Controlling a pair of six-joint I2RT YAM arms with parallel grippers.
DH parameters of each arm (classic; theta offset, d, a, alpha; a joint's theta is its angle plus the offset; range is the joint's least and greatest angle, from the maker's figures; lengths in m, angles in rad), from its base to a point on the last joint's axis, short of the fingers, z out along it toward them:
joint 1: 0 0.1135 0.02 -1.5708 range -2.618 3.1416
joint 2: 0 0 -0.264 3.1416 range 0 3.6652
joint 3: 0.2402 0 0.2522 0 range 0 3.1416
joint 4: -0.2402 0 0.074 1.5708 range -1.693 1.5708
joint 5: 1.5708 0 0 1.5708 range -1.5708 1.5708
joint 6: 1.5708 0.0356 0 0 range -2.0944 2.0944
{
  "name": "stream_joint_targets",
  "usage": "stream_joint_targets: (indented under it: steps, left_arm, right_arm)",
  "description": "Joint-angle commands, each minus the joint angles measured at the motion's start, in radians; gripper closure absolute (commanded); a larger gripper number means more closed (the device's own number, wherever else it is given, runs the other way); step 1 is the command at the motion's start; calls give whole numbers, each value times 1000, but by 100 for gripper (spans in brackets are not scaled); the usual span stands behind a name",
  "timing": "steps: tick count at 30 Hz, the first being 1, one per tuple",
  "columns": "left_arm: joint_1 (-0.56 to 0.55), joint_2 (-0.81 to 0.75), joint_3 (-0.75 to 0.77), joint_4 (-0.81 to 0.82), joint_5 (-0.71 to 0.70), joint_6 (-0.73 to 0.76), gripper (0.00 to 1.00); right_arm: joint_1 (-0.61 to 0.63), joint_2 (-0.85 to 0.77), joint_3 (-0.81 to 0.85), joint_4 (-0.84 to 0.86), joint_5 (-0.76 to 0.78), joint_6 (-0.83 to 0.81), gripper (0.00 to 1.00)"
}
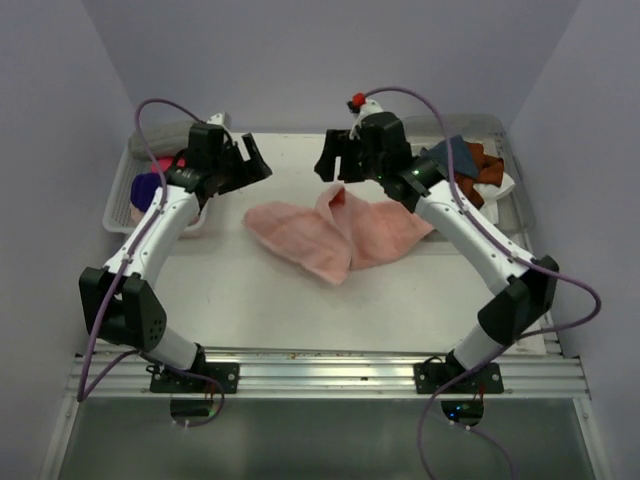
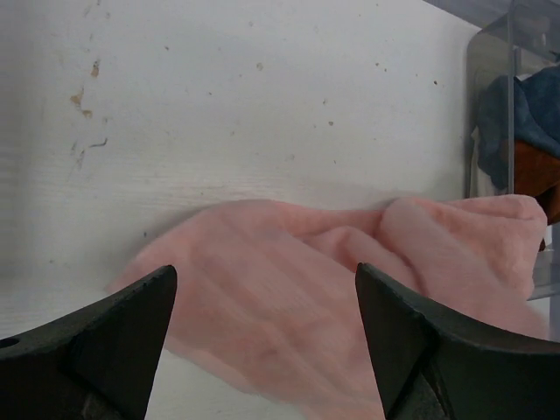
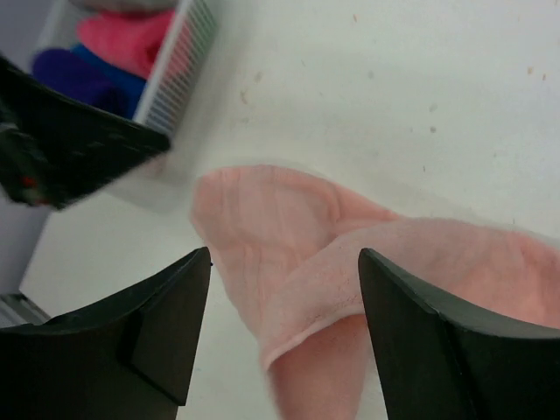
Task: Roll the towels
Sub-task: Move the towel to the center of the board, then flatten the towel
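Note:
A salmon pink towel (image 1: 330, 232) lies crumpled and partly folded over itself in the middle of the white table. It shows in the left wrist view (image 2: 315, 289) and the right wrist view (image 3: 350, 262). My left gripper (image 1: 245, 160) is open and empty, held above the table to the towel's far left (image 2: 262, 289). My right gripper (image 1: 335, 160) is open and empty, held above the towel's far edge (image 3: 284, 271). Neither touches the towel.
A white basket (image 1: 125, 190) at the far left holds rolled purple (image 1: 147, 187) and hot pink towels (image 3: 122, 39). A clear bin (image 1: 500, 150) at the far right holds teal (image 1: 455, 155), rust orange (image 1: 480, 165) and white cloths. Purple walls enclose the table.

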Motion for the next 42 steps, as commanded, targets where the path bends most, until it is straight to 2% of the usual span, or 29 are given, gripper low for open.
stream_joint_targets:
  steps: [1, 2, 5, 7, 10, 14, 17, 20, 21, 22, 23, 24, 26, 27, 30, 31, 35, 38, 42]
  left_arm:
    - [18, -21, 43, -48, -16, 48, 13]
    - [16, -19, 38, -61, -4, 67, 12]
    - [-39, -14, -3, -97, -45, 91, 12]
    - [-114, -10, -70, -102, -57, 85, 9]
    - [-204, 15, -204, -43, 13, 30, 8]
    - [-310, 82, -342, 37, 0, -59, 11]
    - [-347, 114, -417, 74, -51, -86, 19]
    - [-349, 147, -413, 55, -132, -103, 41]
    - [-347, 156, -390, 41, -149, -100, 57]
    - [-346, 162, -379, 25, -187, -97, 66]
    - [-344, 164, -368, -1, -200, -87, 75]
    - [-340, 162, -353, -12, -212, -80, 99]
    - [-306, 145, -348, -25, -224, -64, 100]
    - [-265, 135, -350, -29, -224, -59, 100]
    - [-191, 67, -359, -41, -240, -37, 100]
    - [-150, 32, -361, -45, -258, -31, 100]
    - [-81, -34, -356, -104, -327, -31, 100]
    - [-53, -60, -361, -122, -364, -53, 100]
    - [-33, -83, -368, -131, -401, -77, 100]
  right_arm:
    - [1, 84, -28, -90, -16, 2, 27]
    - [-10, 56, -58, -101, 30, -15, 23]
    - [-103, -44, -261, -58, 55, -8, 21]
    - [-235, -132, -411, -51, 25, 23, 25]
    - [-347, -213, -573, -60, 23, 35, 32]
    - [-357, -207, -678, -57, -9, 78, 30]
    - [-349, -138, -717, 1, -42, 120, 23]
    - [-297, -45, -679, 34, 18, 121, 21]
    - [-276, -23, -662, 29, 52, 120, 21]
    - [-257, -2, -639, 28, 96, 117, 22]
    - [-231, 30, -634, 28, 101, 129, 26]
    - [-223, 44, -634, 52, 97, 134, 31]
    - [-194, 81, -640, 78, 84, 141, 44]
    - [-183, 92, -637, 84, 83, 140, 61]
    - [-144, 98, -649, 84, 70, 137, 88]
    - [-130, 86, -678, 90, 61, 138, 100]
    - [-52, -4, -798, 129, -35, 154, 100]
    - [48, -87, -862, 104, -15, 161, 100]
    - [91, -208, -909, 51, 35, 154, 100]
